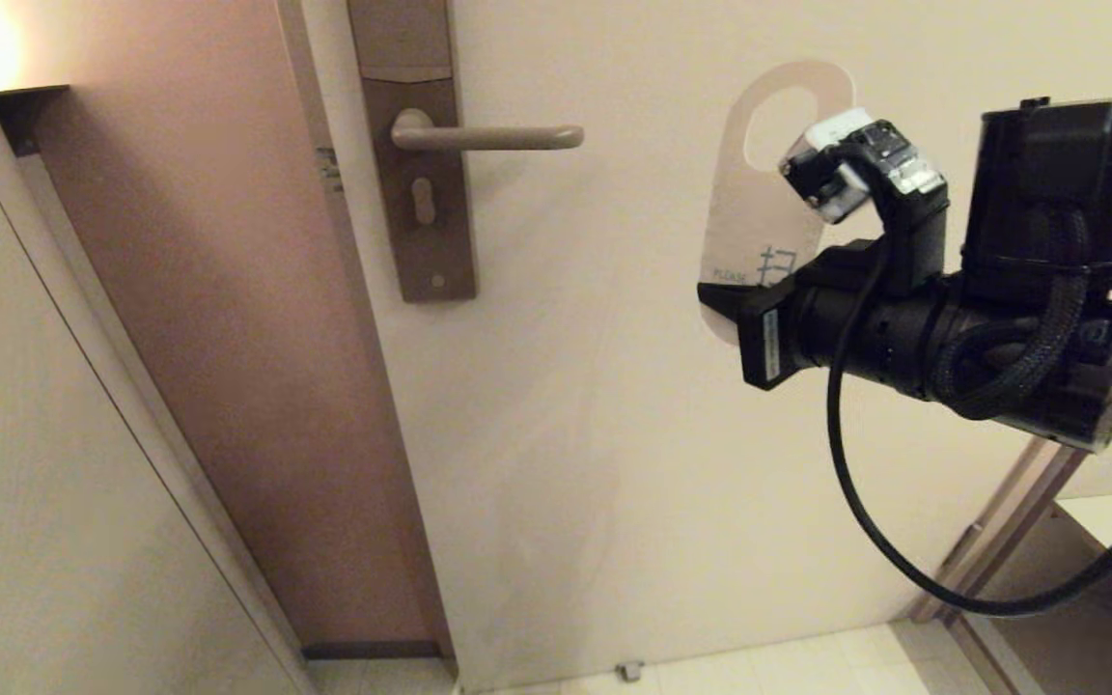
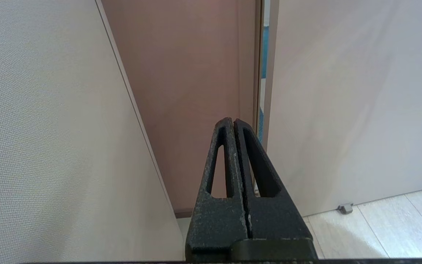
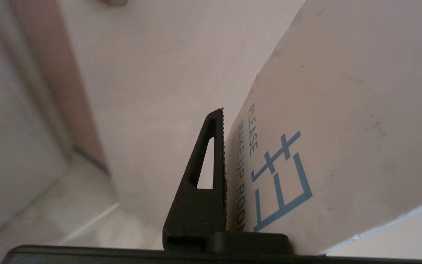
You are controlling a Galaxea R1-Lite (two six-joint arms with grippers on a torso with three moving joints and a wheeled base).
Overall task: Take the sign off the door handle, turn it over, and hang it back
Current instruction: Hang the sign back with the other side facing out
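The sign (image 1: 759, 208) is off the door handle (image 1: 493, 137) and is held up against the door, to the handle's right. Its white side faces me, with the oval hole at the top. My right gripper (image 1: 722, 301) is shut on its lower end. In the right wrist view the sign (image 3: 324, 110) reads "PLEASE MAKE UP ROOM" in teal. It is pressed against one black finger (image 3: 211, 190) of the right gripper (image 3: 225, 113), and the other finger is hidden behind the card. The handle is bare on its brown lock plate (image 1: 426, 251). My left gripper (image 2: 233, 121) is shut, empty and parked low.
A small thumb-turn knob (image 1: 424, 201) sits below the handle. The brown door frame (image 1: 257, 367) and a wall panel (image 1: 54, 502) lie to the left. A door stop (image 1: 629, 669) is on the tiled floor. A shelf edge (image 1: 1029, 502) stands at the lower right.
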